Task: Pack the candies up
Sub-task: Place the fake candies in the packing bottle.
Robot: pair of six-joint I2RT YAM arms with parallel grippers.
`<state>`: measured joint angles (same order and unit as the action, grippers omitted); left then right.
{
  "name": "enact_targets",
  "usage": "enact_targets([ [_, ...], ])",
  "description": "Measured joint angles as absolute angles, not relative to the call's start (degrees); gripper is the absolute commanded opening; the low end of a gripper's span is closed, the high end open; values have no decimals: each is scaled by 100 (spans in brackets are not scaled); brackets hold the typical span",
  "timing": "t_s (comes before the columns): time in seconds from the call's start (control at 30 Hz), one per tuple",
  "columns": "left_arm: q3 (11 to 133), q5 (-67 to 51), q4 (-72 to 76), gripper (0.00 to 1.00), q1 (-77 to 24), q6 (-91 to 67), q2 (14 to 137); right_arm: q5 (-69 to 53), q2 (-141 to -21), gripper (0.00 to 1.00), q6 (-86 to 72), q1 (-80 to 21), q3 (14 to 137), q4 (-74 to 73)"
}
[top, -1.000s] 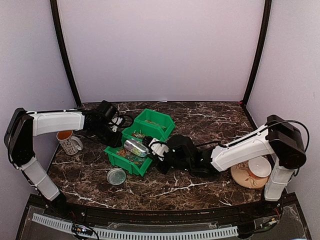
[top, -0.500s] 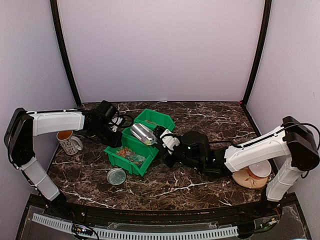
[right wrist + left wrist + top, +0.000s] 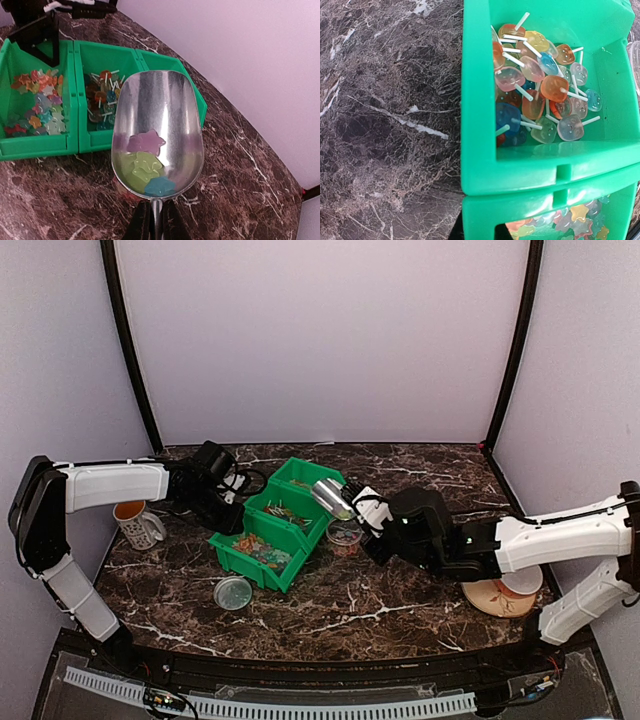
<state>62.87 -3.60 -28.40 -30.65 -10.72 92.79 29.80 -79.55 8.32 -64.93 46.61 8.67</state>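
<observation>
Swinging the metal scoop [image 3: 330, 498] up and rightward, away from the green bins [image 3: 250, 565] and the dipping of a second ago, and now hanging it just above the small round tub [image 3: 345, 536] standing on the surface [image 3: 400, 610] right of the bins, near frame centre. Clamping the scoop's handle in the right end effector [image 3: 154, 222], jaws narrow and tight on it. Judging from that, finishing the scooping and nearing the tipping: carrying a load, not yet pouring. Keeping the left end effector [image 3: 220, 505] unmoved at the bins' upper-left edge, narrow, seemingly pinching the wall and steadying the bins. Showing only in the right wrist view the load, unreadable from overhead: just three star-shaped candies [image 3: 146, 162], purple, green and blue, lying low in the scoop near the handle. Showing most clearly in the left wrist view the lollipops [image 3: 540, 95] filling the middle bin, with no fingers in sight there. Giving the tub clearly in the overhead view alone.
</observation>
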Motion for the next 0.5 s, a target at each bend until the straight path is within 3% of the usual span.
enact_targets([
  [0.5, 6287, -360, -2840, 0, -3065, -1072, 9279, 3306, -8136, 0, 541, -6416, 5450, -1981],
])
